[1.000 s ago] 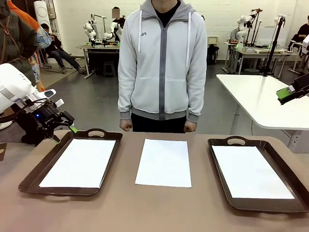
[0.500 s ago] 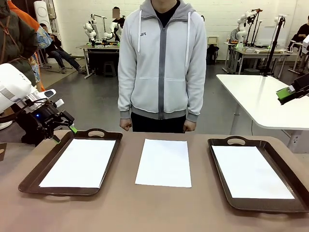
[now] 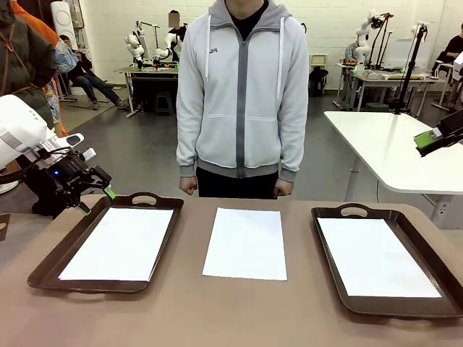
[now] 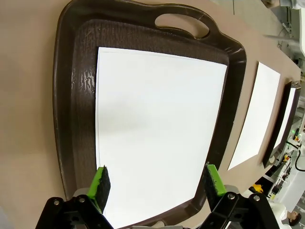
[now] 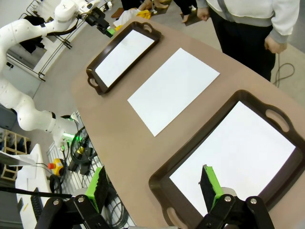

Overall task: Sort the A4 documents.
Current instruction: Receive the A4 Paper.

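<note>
- The table (image 3: 181, 311) carries two dark trays: the left tray (image 3: 51, 256) near its left edge, the right tray (image 3: 329, 278) near its right edge, each holding a white sheet.
- One loose sheet (image 3: 246, 242) lies flat on the bare table between the trays, touching neither.
- The person (image 3: 244, 94) stands at the far edge, fists down.
- The left gripper (image 3: 92, 194) hovers above the left tray's far-left corner, jaws apart, empty.
- The right gripper (image 5: 152, 188), jaws apart, hangs high over the right tray.
- Risk, as I judge it: thin paper lying flat (nothing to pinch) could crumple or slide away under the green pads (image 4: 101, 179).
</note>
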Available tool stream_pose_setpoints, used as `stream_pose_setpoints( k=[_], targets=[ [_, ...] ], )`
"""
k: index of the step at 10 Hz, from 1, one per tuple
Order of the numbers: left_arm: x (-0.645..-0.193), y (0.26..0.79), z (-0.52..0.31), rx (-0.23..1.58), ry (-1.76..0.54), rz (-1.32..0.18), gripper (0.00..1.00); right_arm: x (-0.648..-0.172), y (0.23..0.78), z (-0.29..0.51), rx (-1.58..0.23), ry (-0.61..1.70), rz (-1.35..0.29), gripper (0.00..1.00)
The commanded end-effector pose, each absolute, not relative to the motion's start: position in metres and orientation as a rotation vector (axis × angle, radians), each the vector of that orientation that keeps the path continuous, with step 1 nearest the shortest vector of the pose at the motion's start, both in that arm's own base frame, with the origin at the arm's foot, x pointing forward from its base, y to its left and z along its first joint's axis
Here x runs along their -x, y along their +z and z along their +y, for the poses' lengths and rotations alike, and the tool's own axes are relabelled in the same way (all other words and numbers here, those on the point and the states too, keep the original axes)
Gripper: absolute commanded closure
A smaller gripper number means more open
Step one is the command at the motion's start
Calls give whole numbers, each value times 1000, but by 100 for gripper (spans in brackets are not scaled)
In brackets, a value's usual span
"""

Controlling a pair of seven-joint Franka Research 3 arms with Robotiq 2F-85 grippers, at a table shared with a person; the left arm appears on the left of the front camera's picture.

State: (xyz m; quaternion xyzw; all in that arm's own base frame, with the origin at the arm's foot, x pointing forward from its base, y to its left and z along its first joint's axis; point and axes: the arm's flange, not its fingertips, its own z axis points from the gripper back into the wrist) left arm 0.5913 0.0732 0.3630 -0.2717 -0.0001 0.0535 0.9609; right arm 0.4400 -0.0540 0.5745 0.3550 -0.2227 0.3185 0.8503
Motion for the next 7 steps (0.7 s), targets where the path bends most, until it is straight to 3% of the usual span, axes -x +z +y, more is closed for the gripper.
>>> stream_pose_setpoints(
  k=[1,3,7],
  targets=[
    [-595,398,1,500,12,-24,0,-441,574,-52,-753,676,-470,0],
    [-588,435,9,355,-81,-126,0,-441,574,-52,-753,676,-470,0],
    [-526,525,25,479,-398,-441,0,-441,574,-52,-753,676,-470,0]
  ],
)
